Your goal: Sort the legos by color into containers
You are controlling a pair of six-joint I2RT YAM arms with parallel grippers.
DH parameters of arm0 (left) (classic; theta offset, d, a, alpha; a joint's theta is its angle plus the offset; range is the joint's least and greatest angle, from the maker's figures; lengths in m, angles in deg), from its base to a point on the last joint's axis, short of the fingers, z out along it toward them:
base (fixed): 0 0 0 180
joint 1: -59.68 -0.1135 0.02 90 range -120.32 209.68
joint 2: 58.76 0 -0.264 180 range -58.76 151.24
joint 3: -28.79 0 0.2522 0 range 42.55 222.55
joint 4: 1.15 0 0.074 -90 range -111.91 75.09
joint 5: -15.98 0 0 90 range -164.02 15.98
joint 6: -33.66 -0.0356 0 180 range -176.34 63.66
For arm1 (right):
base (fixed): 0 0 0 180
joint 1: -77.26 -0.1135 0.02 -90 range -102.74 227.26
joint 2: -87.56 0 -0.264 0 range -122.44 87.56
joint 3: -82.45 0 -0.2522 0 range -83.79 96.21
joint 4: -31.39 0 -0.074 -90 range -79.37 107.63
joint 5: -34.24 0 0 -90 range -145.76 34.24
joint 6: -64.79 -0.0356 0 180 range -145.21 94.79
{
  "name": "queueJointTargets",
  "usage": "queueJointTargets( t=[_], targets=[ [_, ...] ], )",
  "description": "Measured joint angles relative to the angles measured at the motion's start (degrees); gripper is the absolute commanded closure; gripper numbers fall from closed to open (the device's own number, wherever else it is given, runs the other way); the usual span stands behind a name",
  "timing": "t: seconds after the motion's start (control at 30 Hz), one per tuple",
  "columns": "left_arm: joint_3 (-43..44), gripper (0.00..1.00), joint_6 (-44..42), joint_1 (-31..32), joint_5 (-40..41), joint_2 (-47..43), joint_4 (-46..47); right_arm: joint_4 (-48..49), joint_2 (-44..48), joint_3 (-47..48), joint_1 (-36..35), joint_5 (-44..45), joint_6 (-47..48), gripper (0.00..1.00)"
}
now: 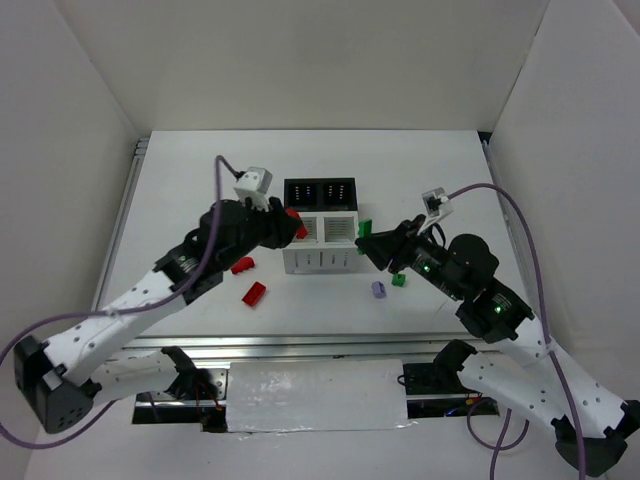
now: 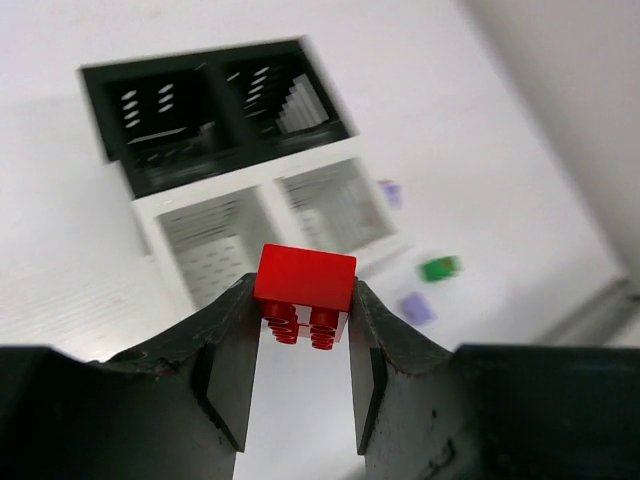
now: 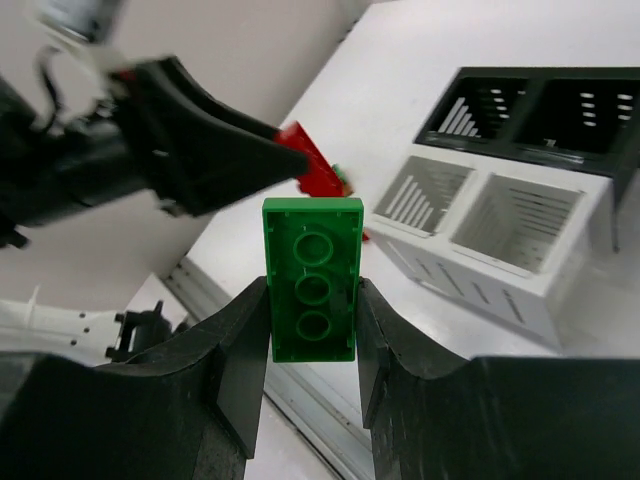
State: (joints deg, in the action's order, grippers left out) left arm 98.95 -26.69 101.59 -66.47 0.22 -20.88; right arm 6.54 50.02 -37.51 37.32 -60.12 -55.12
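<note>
My left gripper [image 1: 293,222] is shut on a red lego [image 2: 305,278], held just left of the containers [image 1: 320,260], a 2x2 block with two black compartments behind and two white in front. In the left wrist view the brick hangs studs-down above the white compartments' near edge [image 2: 265,185]. My right gripper [image 1: 362,240] is shut on a long green lego [image 3: 312,290], underside toward the camera, just right of the containers [image 3: 500,290]. Loose legos lie on the table: two red [image 1: 243,265] [image 1: 254,294], two lavender [image 1: 378,289], one green [image 1: 399,280].
White walls enclose the table on three sides. A metal rail [image 1: 320,345] runs along the near edge by the arm bases. In the right wrist view the left arm's black gripper [image 3: 200,140] reaches in close to the green brick.
</note>
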Motion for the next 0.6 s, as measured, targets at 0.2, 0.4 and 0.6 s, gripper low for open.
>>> queueJointTargets(
  t=[0.2, 0.4, 0.6],
  targets=[
    [-1.2, 0.97, -2.7, -0.1, 10.7, 12.6, 3.4, -7.6, 4.7, 0.7, 0.0, 7.3, -0.3, 1.0],
    [1.7, 0.87, -5.8, -0.9, 14.4, 18.7, 5.9, -11.3, 7.4, 0.9, 0.0, 8.7, -0.3, 1.0],
    [2.3, 0.54, -7.0, -2.7, 13.7, 21.1, 7.7, -12.2, 5.8, 1.0, 0.0, 8.8, -0.1, 1.0]
  ],
)
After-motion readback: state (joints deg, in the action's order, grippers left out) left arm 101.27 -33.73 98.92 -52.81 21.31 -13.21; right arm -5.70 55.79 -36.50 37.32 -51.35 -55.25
